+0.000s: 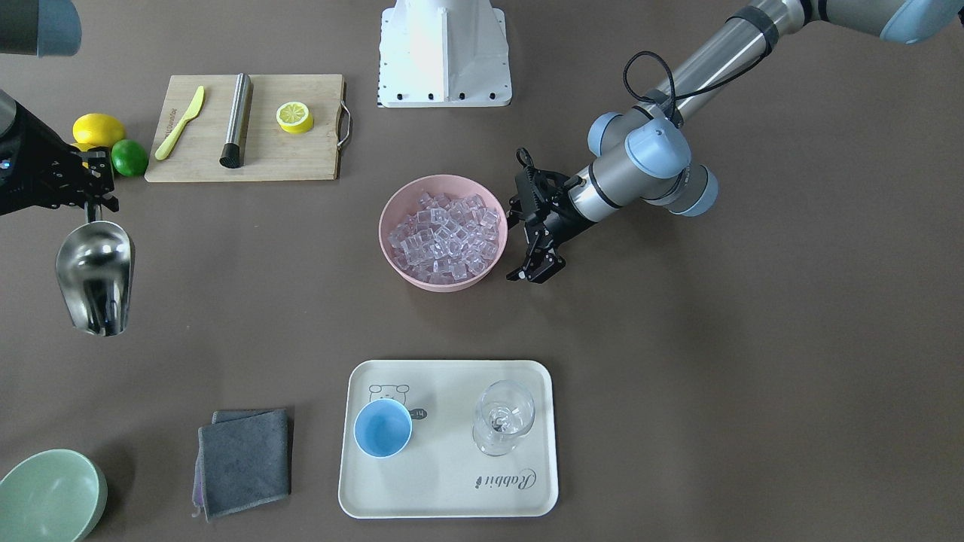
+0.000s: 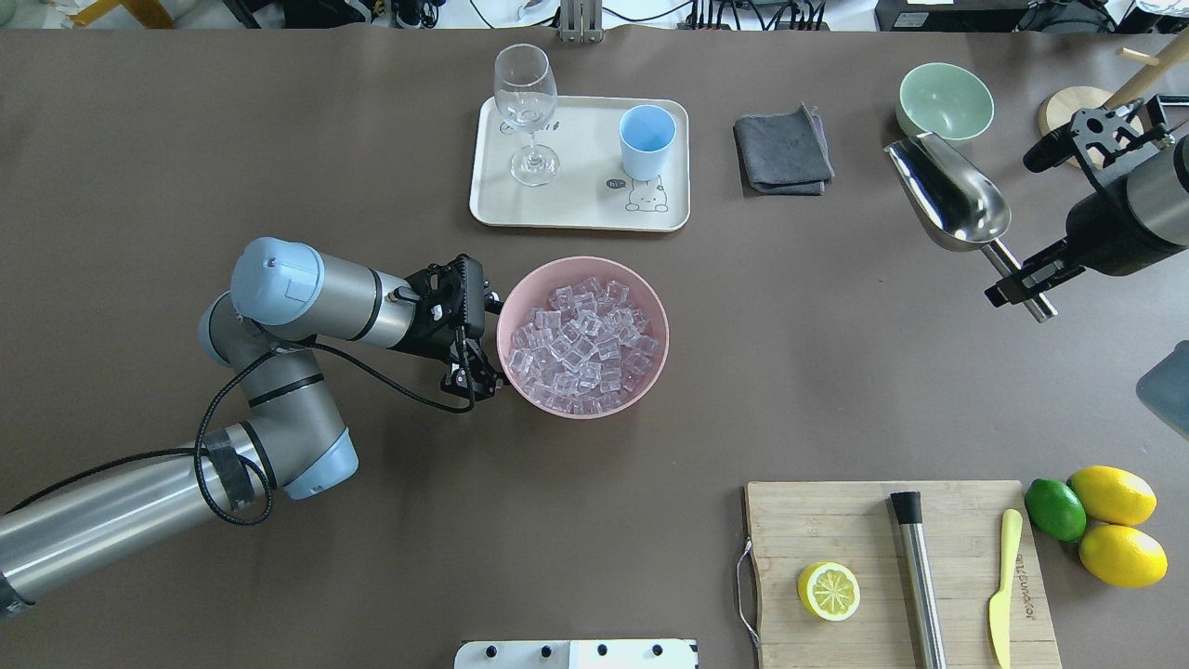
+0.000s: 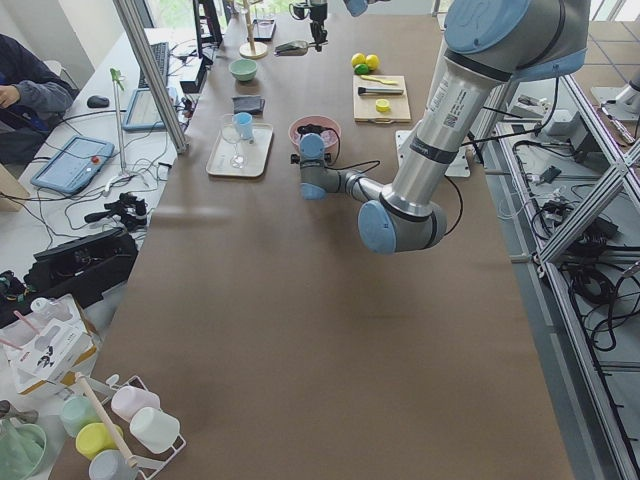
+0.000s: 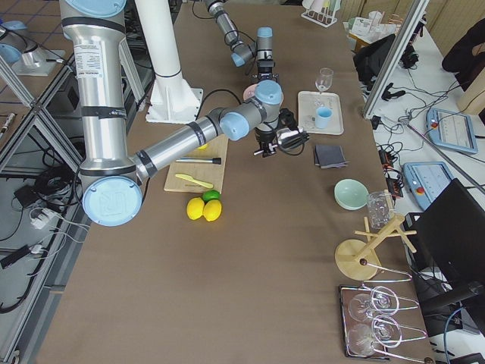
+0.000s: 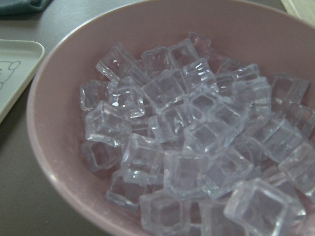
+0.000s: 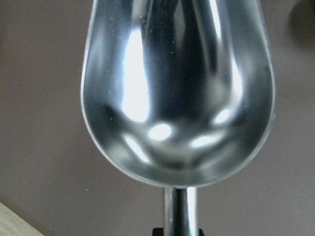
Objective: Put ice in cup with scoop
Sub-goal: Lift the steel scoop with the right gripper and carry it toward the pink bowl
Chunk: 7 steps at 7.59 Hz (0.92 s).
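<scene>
The ice [image 1: 446, 233] is a heap of clear cubes in a pink bowl [image 1: 392, 260] at mid-table; it fills the left wrist view [image 5: 192, 132]. My left gripper [image 2: 488, 334] is beside the bowl's rim, its jaws apart and holding nothing. My right gripper [image 2: 1022, 282] is shut on the handle of the steel scoop [image 2: 947, 193], held empty above the table far to the right; its bare trough fills the right wrist view [image 6: 177, 88]. The light blue cup [image 2: 646, 139] stands empty and upright on a cream tray [image 2: 576, 209] beyond the bowl.
A stemmed glass [image 2: 526, 111] stands on the tray beside the cup. A grey cloth [image 2: 782, 150] and a pale green bowl [image 2: 945, 100] lie right of the tray. A cutting board [image 2: 966, 632] with a lemon half, steel cylinder and yellow knife lies near right, with lemons and a lime beside it.
</scene>
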Motion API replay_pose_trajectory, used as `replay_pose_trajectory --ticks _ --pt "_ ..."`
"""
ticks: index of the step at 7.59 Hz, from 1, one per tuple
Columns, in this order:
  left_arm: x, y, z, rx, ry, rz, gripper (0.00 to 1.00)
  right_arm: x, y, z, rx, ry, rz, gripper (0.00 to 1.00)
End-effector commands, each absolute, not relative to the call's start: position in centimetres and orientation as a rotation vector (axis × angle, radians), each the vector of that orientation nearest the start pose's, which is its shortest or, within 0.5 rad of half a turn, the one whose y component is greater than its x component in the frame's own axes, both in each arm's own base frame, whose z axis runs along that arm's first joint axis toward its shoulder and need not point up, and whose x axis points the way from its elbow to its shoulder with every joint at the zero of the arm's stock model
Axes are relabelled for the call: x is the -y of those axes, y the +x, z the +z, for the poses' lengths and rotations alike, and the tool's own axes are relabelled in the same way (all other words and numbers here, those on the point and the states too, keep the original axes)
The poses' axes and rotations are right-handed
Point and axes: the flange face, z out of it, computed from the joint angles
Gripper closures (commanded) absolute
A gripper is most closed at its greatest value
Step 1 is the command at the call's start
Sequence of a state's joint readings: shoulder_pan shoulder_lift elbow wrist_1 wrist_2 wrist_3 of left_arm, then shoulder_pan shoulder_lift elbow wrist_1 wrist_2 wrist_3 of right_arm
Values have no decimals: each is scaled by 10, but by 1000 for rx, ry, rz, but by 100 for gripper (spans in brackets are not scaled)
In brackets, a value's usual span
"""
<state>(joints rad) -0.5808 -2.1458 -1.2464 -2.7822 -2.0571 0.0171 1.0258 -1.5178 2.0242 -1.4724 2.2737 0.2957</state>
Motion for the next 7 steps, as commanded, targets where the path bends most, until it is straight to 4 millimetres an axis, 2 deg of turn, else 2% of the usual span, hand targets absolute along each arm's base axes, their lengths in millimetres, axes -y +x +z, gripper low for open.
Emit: replay_pose_trajectory --ticks 1,2,3,4,5,6,7 --pt "452 558 333 -1107 1186 1184 2 468 -207 361 721 484 -828 100" --pt "453 558 331 -1108 1190 1183 2 464 -223 328 615 500 -973 100" --pt "453 558 331 -1109 1188 1180 2 455 -241 285 480 491 -1114 100" --pt "453 558 332 -1111 1181 1176 2 446 -250 263 418 463 -1205 100" --pt "453 558 332 -1117 1172 1166 2 439 -252 264 369 436 -1287 100" --pt "453 558 332 -1119 1168 1162 2 446 -267 252 297 396 -1396 100" --pt "453 558 332 -1122 1165 1158 2 437 -279 225 258 339 -1442 100"
